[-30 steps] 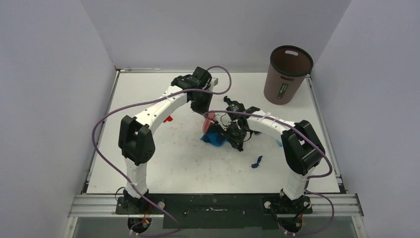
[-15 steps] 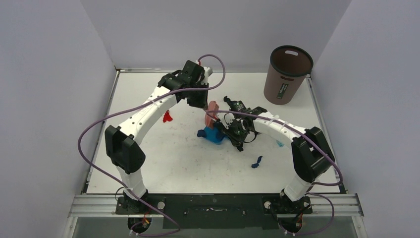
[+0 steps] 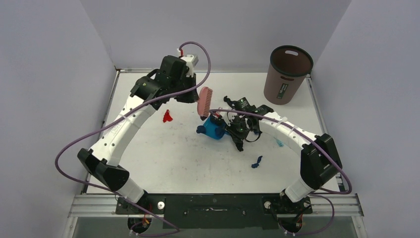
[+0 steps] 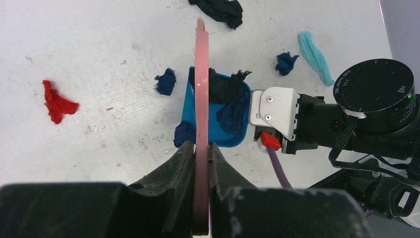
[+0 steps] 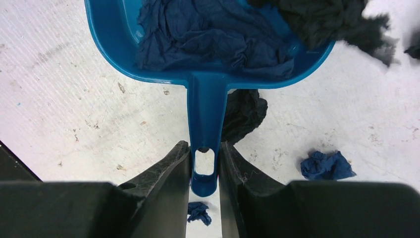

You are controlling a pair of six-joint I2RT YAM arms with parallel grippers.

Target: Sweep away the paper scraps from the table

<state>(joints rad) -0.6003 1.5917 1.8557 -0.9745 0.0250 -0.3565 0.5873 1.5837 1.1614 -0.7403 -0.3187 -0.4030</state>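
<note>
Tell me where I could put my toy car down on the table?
Bare: the near table between the red scrap and the front blue scrap, and the far strip between brush and bin. Crowded: around the dustpan, with scraps scattered about.

Bin blocks far-R corner; near-L table open

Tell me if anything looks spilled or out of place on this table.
Nothing is damaged, but paper scraps lie scattered on the table: a red scrap on the left arm's side, a light-blue strip and dark blue bits outside the dustpan. One black scrap hangs over the dustpan's rim, likely to drop.
</note>
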